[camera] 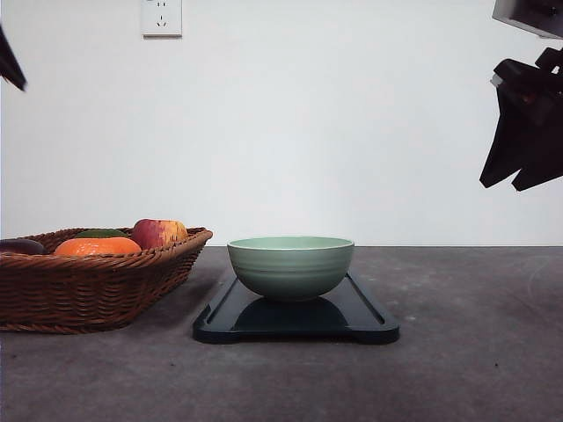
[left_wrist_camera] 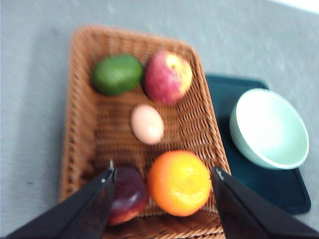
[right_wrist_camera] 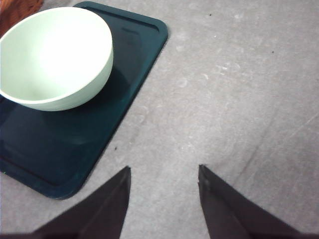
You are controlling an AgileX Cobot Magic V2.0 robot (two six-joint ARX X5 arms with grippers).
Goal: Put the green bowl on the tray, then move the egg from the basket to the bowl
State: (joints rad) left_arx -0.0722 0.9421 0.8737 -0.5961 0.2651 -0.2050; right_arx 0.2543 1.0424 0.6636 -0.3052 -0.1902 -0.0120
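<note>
The pale green bowl (camera: 290, 268) stands upright and empty on the dark tray (camera: 361, 321) at the table's middle. To its left is the wicker basket (camera: 88, 290). In the left wrist view the egg (left_wrist_camera: 147, 124) lies in the middle of the basket (left_wrist_camera: 79, 124), among the fruit. My left gripper (left_wrist_camera: 163, 169) hovers open above the basket's near end, over the orange (left_wrist_camera: 179, 182), holding nothing. My right gripper (camera: 523, 141) hangs high at the right, open (right_wrist_camera: 164, 168) and empty, above bare table beside the tray (right_wrist_camera: 75, 149) and bowl (right_wrist_camera: 55, 55).
Around the egg in the basket lie a green fruit (left_wrist_camera: 117, 74), a red-yellow apple (left_wrist_camera: 168, 77) and a dark purple fruit (left_wrist_camera: 127, 194). Grey tabletop (camera: 466, 352) spreads right of the tray. A white wall with a socket (camera: 161, 18) stands behind.
</note>
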